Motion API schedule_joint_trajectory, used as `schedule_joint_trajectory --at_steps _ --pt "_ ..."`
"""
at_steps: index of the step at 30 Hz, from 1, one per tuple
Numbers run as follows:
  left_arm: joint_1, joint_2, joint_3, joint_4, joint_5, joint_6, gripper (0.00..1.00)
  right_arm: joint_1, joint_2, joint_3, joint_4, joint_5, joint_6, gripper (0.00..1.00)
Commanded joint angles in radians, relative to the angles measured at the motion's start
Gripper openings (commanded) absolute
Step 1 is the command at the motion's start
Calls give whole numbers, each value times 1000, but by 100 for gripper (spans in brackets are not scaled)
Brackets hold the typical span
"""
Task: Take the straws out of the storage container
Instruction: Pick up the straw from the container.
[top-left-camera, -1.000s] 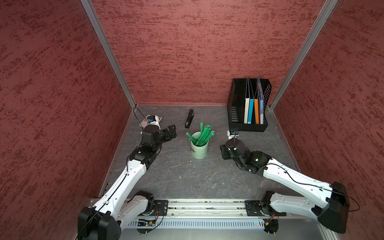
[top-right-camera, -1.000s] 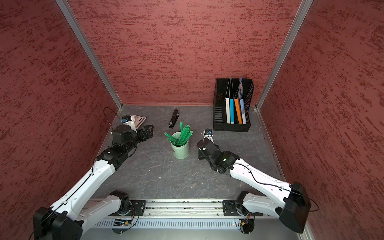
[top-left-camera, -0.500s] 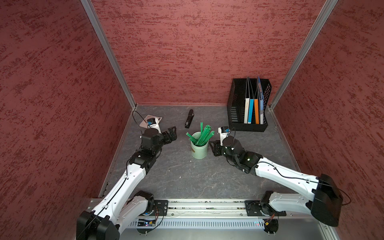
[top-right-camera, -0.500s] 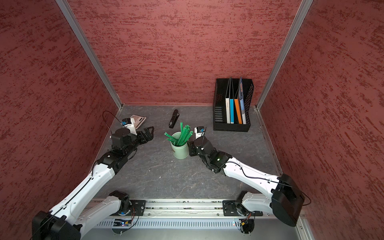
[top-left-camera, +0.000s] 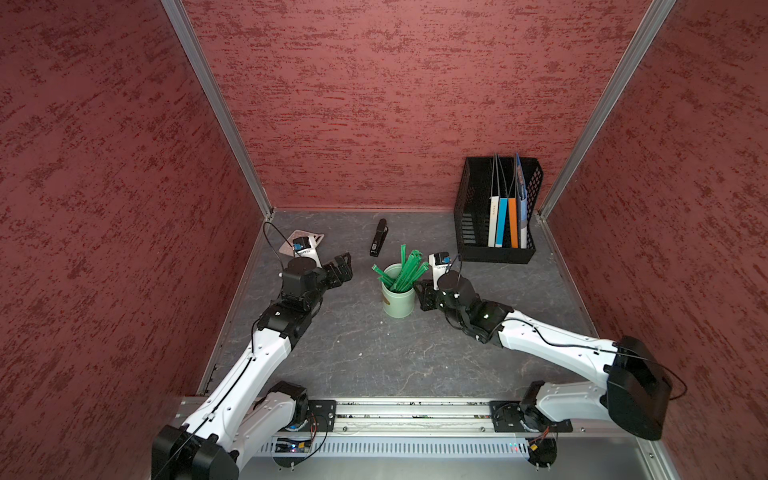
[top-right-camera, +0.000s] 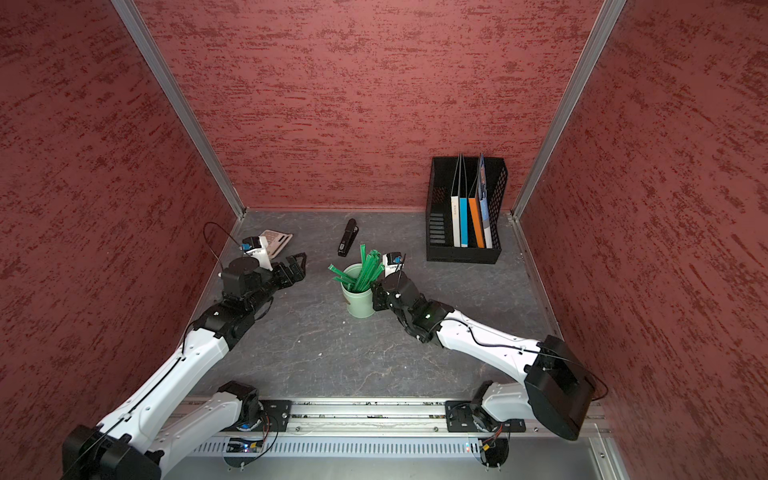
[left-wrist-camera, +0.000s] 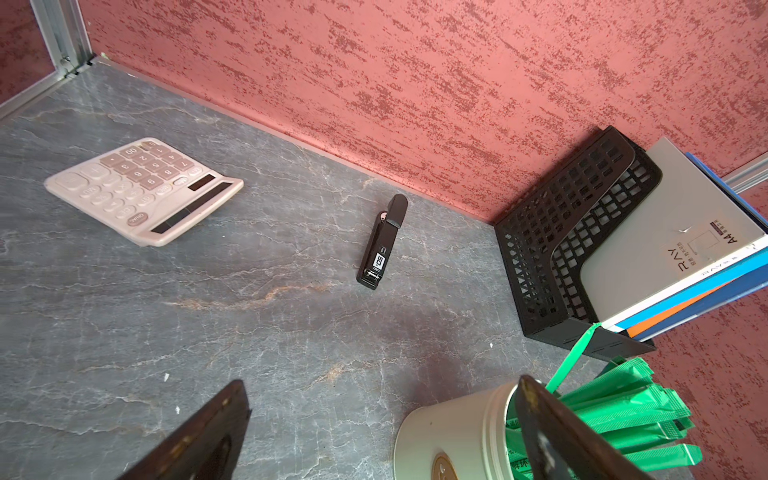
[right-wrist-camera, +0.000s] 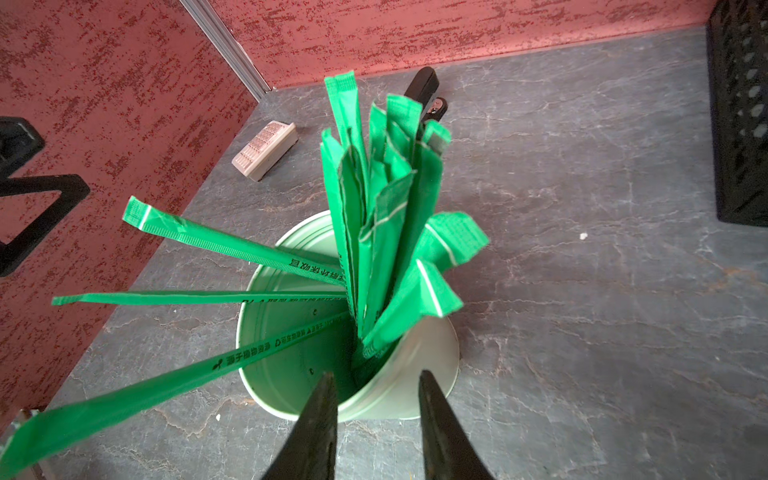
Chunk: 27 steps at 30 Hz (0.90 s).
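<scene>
The storage container (top-left-camera: 398, 302) (top-right-camera: 360, 306), a pale mint cup, stands upright mid-table with the bright green straws (top-left-camera: 406, 271) (top-right-camera: 365, 269) fanning out of its mouth. My right gripper (top-left-camera: 422, 293) (top-right-camera: 376, 297) is low against the cup's right side. In the right wrist view its jaws (right-wrist-camera: 377, 374) stand narrowly apart astride the near rim of the storage container (right-wrist-camera: 286, 374), one tip over the inside and one over the outer wall, below the straws (right-wrist-camera: 382, 208). My left gripper (top-left-camera: 343, 268) (top-right-camera: 297, 266) (left-wrist-camera: 382, 382) hangs wide open and empty, left of the storage container (left-wrist-camera: 457, 440).
A black stapler (top-left-camera: 378, 237) (left-wrist-camera: 380, 245) lies behind the cup. A pink calculator (left-wrist-camera: 141, 191) (top-right-camera: 276, 241) sits in the back left corner. A black mesh file rack (top-left-camera: 473, 216) with folders stands at the back right. Red walls close in three sides.
My right arm has swung left up to the cup, and its jaws have narrowed. The left arm has barely moved.
</scene>
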Motion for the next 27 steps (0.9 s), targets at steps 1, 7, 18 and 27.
schedule_joint_trajectory --at_steps 1,7,18,27 --pt "-1 -21 10 -17 -25 27 100 -10 12 33 48 13 -6 27" --pt "2 -20 18 -29 -47 42 100 -25 20 31 79 14 -17 24" --pt "8 10 32 -28 -50 54 100 -54 74 61 111 -24 -21 16" --pt "14 22 34 -21 -55 56 100 -57 85 82 112 -43 -31 0"
